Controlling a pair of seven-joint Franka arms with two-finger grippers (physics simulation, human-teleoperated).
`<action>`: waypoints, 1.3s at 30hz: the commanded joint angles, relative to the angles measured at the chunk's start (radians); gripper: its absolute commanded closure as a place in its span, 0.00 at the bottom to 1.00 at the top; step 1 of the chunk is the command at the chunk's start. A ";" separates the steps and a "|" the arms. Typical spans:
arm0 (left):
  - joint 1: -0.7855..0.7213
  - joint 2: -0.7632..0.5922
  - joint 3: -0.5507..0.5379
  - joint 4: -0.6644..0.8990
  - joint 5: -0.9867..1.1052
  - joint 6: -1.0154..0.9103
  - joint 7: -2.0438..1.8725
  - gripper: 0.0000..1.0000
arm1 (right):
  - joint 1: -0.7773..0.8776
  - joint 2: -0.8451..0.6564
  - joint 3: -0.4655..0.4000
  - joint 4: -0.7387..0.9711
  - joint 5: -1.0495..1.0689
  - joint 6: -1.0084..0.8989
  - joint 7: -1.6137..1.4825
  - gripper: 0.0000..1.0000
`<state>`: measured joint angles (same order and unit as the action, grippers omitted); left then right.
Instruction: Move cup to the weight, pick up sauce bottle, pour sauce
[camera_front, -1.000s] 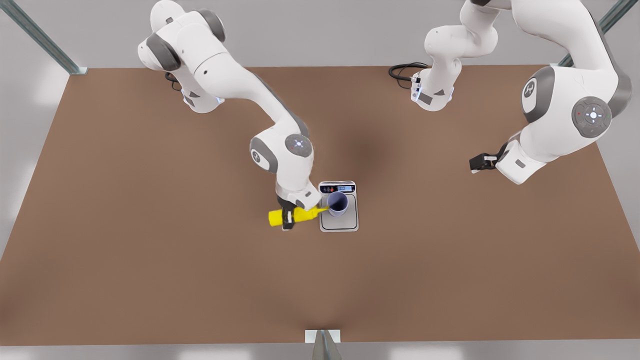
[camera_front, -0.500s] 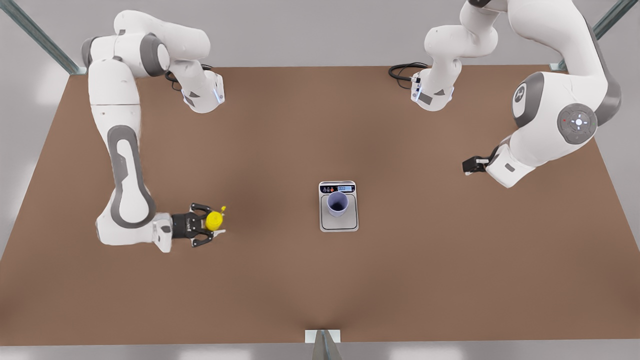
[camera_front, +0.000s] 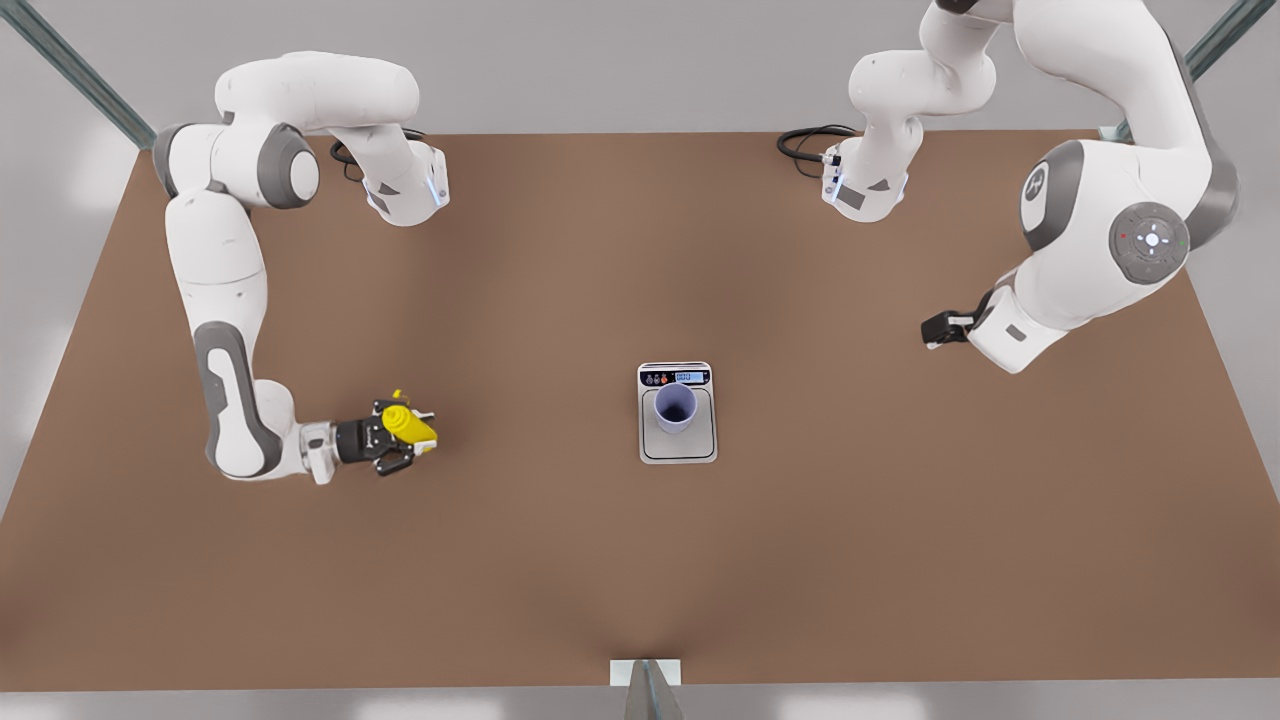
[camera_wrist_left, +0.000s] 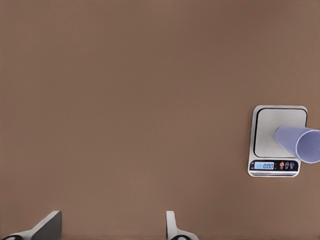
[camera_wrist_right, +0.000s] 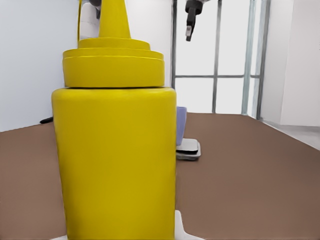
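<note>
The yellow sauce bottle (camera_front: 408, 425) stands upright between the fingers of my right gripper (camera_front: 403, 441), low over the table at the front view's left. It looms close in the right wrist view as the sauce bottle (camera_wrist_right: 115, 150), nozzle up. The lavender cup (camera_front: 675, 405) stands upright on the silver weight (camera_front: 680, 447) at mid-table, well away from the bottle. Behind the bottle I see the cup (camera_wrist_right: 181, 125) on the weight (camera_wrist_right: 190, 149). My left gripper (camera_front: 945, 328) waits high at the front view's right, open (camera_wrist_left: 112, 225), looking down on the cup (camera_wrist_left: 300, 142) and weight (camera_wrist_left: 267, 130).
Black cables (camera_front: 808, 142) lie at the table's back edge by the arm bases. A metal post (camera_front: 648, 688) stands at the front edge. Bare brown table (camera_front: 900, 550) stretches around the weight on all sides.
My right gripper swung the bottle away from the cup, from tipped over it to far at the front view's left, upright. The left arm barely shifted. The cup stayed on the weight.
</note>
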<state>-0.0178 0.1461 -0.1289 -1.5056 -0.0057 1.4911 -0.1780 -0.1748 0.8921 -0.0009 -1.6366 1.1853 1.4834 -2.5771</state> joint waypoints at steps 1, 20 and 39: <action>0.001 0.000 0.000 0.001 0.001 0.000 0.000 0.00 | 0.000 0.002 -0.001 0.000 0.002 0.000 0.000 0.41; -0.005 -0.002 0.003 0.028 0.003 -0.005 -0.023 0.00 | 0.006 0.019 -0.004 -0.006 0.002 0.052 0.012 0.02; -0.005 -0.002 0.026 0.021 0.010 0.001 0.023 0.00 | -0.094 0.016 -0.011 -0.025 -0.090 0.026 0.011 0.00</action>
<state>-0.0235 0.1428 -0.1027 -1.4849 0.0042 1.4926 -0.1549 -0.2775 0.9047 -0.0146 -1.6667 1.0829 1.5094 -2.5663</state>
